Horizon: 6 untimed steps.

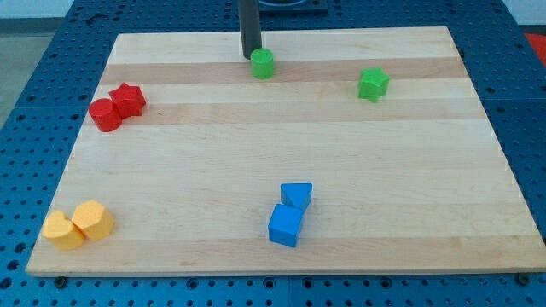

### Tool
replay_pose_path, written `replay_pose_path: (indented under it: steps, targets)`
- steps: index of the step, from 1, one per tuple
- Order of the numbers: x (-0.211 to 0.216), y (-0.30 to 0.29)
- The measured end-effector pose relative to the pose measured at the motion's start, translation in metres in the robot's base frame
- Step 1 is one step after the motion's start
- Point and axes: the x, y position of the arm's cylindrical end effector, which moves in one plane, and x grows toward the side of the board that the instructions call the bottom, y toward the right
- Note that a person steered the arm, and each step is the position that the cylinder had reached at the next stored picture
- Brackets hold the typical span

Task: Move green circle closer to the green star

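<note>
The green circle (pixel 263 63) is a short green cylinder near the view's top, a little left of centre. The green star (pixel 373 83) lies to its right and slightly lower, well apart from it. My tip (pixel 250 56) is the lower end of the dark rod coming down from the view's top edge. It stands just left of the green circle, touching or nearly touching its upper left side.
A red circle (pixel 106 115) and a red star (pixel 128 100) touch at the view's left. Two yellow blocks (pixel 64 230) (pixel 93 220) sit at the bottom left. A blue cube (pixel 286 225) and a blue triangle (pixel 297 195) sit at bottom centre. The wooden board (pixel 409 170) lies on a blue perforated table.
</note>
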Motion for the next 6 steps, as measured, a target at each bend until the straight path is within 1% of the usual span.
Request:
replay_pose_path:
  steps: [1, 2, 3, 5, 6]
  targets:
    - [0.008, -0.027]
    - [0.028, -0.039]
    - [0.020, -0.006]
    - [0.023, 0.112]
    - [0.025, 0.089]
